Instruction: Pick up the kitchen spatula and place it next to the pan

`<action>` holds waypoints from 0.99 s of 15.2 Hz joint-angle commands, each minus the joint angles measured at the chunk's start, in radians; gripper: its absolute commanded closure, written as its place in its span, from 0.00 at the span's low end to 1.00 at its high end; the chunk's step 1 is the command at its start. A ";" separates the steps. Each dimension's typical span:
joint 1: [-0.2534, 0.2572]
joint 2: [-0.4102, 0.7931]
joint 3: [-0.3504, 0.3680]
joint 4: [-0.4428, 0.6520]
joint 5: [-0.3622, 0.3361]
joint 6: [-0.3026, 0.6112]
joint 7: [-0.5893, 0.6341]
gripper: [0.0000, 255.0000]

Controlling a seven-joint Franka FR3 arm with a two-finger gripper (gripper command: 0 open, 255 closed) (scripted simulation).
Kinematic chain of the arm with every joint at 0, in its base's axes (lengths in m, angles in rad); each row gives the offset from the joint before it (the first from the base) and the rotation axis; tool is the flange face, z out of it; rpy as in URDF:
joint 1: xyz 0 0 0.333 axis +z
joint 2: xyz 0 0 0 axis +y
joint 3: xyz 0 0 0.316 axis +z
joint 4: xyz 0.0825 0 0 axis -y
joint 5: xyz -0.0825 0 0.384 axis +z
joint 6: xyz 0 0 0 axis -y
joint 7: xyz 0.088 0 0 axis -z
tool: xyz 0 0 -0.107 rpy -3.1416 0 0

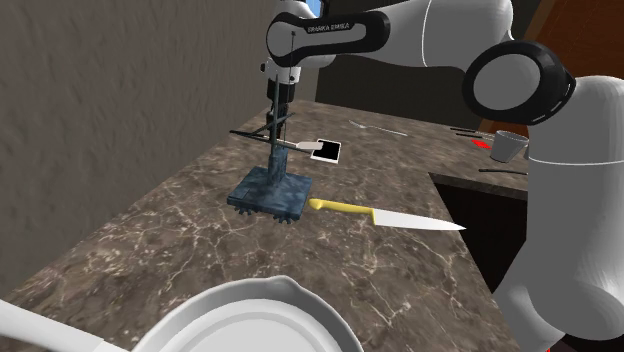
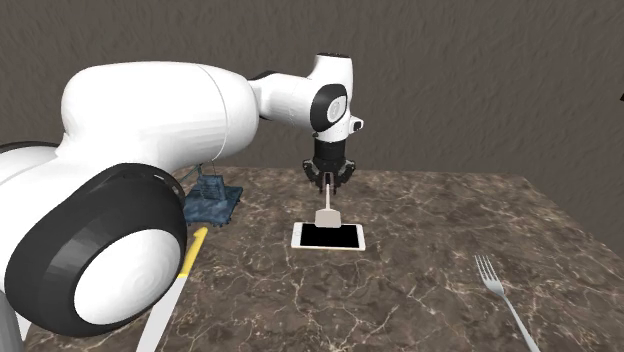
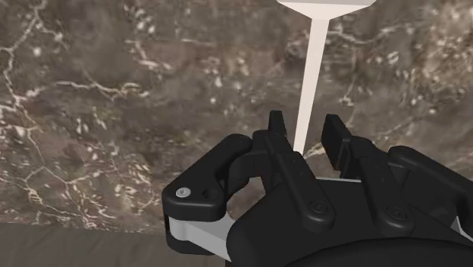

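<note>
The pale spatula [image 2: 327, 208] lies on the marble counter [image 1: 150, 240] with its flat blade beside a black-screened phone [image 2: 327, 237]; its thin handle [image 3: 309, 83] slopes up toward my hand. My black gripper [image 3: 305, 125] is lowered over the handle's end, its fingers close on either side of it. A small gap still shows at one finger, so the handle is not clasped. In the shoulder view the gripper [image 1: 274, 128] hangs over the spatula [image 1: 300, 146] near the phone [image 1: 326, 151]. The white pan [image 1: 250, 320] sits at the near edge of that view.
A dark blue blocky object [image 1: 270, 192] stands close to the gripper. A yellow-handled knife [image 1: 345, 208] lies beside it. A fork [image 2: 500, 290] lies off toward the second exterior view's right. A grey cup [image 1: 508, 146] stands behind a dark recess [image 1: 480, 205] in the counter.
</note>
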 commanded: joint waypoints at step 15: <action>0.001 0.008 0.000 0.107 -0.001 -0.098 0.002 1.00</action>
